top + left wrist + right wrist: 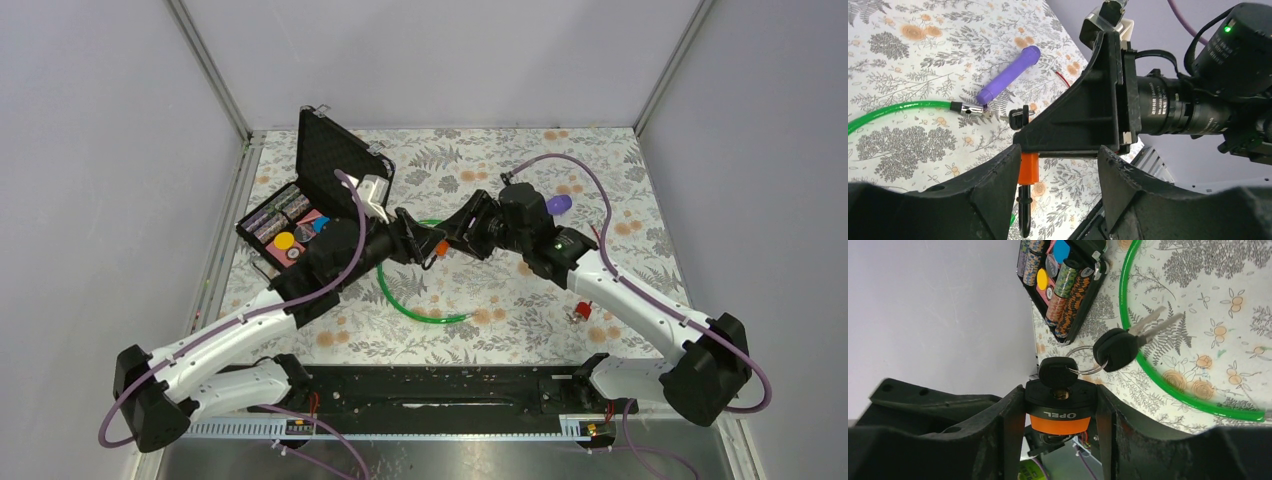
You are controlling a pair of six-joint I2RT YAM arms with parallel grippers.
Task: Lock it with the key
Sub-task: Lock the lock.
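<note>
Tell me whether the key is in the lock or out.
In: the key sits in the lock, spare keys dangling.

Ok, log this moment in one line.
right gripper: shut on padlock | key: in padlock, spare keys hanging | left gripper: open, beside padlock | green cable: end loose

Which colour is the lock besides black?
Orange; the lock shows best in the right wrist view.

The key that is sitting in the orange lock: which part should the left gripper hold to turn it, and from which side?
Grip the black head of the key, the only part standing out of the lock that the right gripper clamps. Probably best to come straight along the key's axis, one finger on each flat face, clear of the ring with spare keys.
</note>
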